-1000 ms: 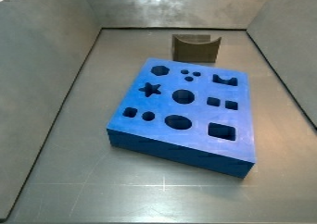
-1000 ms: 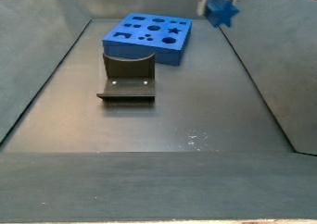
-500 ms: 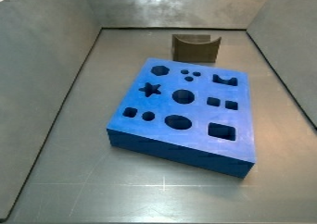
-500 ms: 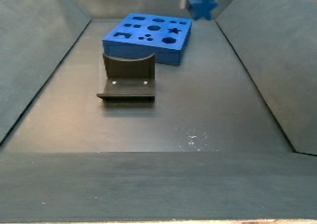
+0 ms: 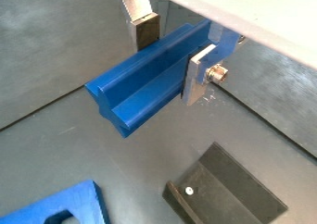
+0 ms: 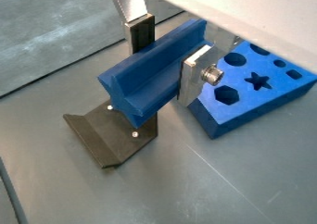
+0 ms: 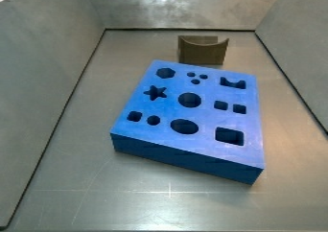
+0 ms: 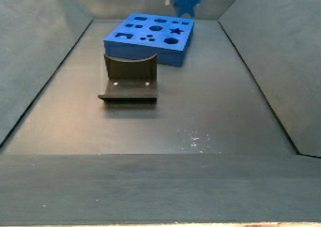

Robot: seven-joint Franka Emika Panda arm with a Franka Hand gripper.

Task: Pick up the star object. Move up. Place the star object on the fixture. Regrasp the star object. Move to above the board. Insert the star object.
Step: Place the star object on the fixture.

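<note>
The gripper (image 6: pixel 169 59), jaws clamped on the star object (image 6: pixel 148 72), hangs high above the fixture (image 6: pixel 114 135) beside the board (image 6: pixel 254 91)

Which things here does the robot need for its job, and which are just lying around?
Needed for the job:
- star object, clamped in the tool, up in the air
- fixture, on the floor
- board, with the star hole

Just lying around:
- nothing that shows in these views
</note>
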